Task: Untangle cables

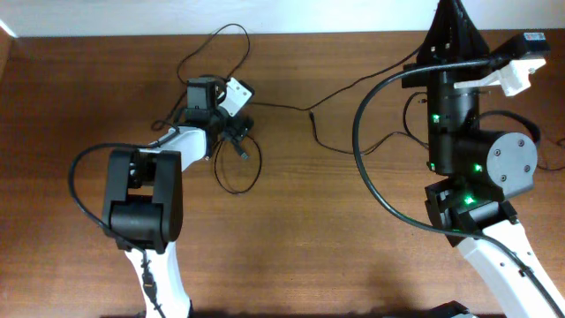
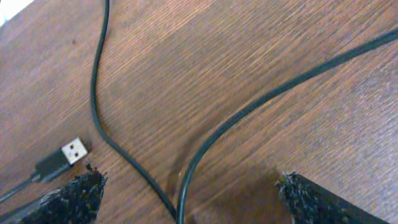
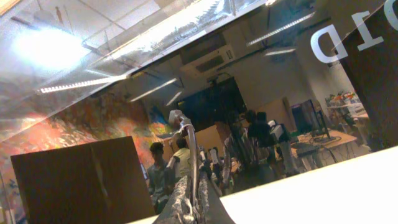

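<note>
Thin black cables (image 1: 233, 181) lie tangled on the wooden table, with loops by my left arm and strands running right (image 1: 340, 88). My left gripper (image 1: 240, 132) is low over the tangle and open. In the left wrist view its fingertips (image 2: 189, 202) straddle two cable strands (image 2: 98, 93) (image 2: 280, 90) that meet between them on the wood. A USB plug (image 2: 73, 150) lies beside the left fingertip. My right gripper (image 1: 452, 18) is raised at the far right. In the right wrist view its fingers (image 3: 194, 198) are pressed together with a thin strand (image 3: 190, 146) rising from between them.
The table's far edge meets a white wall (image 1: 309, 13). Thick black arm wires loop beside each arm (image 1: 79, 190) (image 1: 371, 168). The right wrist view faces away from the table, toward a room with people and ceiling lights.
</note>
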Available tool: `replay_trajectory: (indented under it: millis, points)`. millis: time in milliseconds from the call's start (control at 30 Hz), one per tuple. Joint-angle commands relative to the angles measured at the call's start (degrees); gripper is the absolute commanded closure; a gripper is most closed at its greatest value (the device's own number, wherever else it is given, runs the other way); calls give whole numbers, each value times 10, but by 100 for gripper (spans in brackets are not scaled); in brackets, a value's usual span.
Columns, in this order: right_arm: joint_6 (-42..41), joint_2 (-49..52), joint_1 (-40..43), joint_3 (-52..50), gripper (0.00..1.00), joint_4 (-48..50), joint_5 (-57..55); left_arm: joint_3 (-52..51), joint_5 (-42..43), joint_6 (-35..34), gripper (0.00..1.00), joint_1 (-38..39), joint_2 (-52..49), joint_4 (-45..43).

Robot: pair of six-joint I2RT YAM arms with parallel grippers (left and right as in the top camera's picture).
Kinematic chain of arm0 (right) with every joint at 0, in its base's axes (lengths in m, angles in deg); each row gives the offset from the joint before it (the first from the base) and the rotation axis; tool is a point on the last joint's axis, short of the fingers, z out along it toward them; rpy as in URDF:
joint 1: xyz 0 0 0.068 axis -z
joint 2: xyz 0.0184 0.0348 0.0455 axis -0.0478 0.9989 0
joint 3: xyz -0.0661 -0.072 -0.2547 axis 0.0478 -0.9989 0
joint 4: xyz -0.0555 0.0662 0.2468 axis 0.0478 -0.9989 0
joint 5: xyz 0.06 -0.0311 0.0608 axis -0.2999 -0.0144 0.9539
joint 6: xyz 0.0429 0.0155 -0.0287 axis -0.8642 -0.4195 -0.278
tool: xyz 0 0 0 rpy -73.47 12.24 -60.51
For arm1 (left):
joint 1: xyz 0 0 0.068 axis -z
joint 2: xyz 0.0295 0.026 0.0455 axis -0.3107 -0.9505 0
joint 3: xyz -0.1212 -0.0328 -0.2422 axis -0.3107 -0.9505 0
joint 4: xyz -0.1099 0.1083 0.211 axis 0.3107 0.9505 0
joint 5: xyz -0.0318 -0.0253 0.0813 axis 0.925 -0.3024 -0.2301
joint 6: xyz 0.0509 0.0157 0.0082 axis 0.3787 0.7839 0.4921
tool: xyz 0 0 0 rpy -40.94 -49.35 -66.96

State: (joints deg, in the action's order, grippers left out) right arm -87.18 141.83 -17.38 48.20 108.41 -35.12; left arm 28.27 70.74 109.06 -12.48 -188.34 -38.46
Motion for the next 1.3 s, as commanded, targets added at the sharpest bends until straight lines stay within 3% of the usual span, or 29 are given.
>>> replay_trajectory:
  millis: [0,233,300,333,467,633,833,1000,1033,1067,1100,1200,1267]
  points:
    - [-2,-2,3,3,96,2,7,-4,0,15,13,15,-31,-7]
    - [-2,-2,3,3,96,2,7,-4,0,15,73,16,-31,14]
    - [-2,-2,3,3,96,2,7,-4,-2,15,97,14,-31,15]
    - [-2,-2,3,3,96,2,7,-4,-14,15,100,14,-31,15]
    - [4,-2,3,3,96,-12,5,-4,-30,10,100,14,-13,24]
    - [4,-2,4,3,96,-22,-10,-4,-122,5,100,13,73,67]
    - [4,-2,4,3,96,-24,-58,-4,-123,-44,100,-1,198,123]
    - [4,-2,4,3,96,-48,-58,-4,-108,-44,100,-1,213,172]
    - [4,-2,4,3,96,-49,-58,-4,-80,-44,94,-1,213,184]
    - [1,-2,4,3,96,-49,-57,-4,2,-43,53,-1,213,196]
    - [-7,-2,4,3,96,-49,-57,-4,45,-43,34,-1,213,197]
    - [-30,-2,3,3,96,-44,-47,-4,189,19,2,2,213,195]
    - [-36,-2,3,3,96,-33,-38,-4,248,61,1,6,213,196]
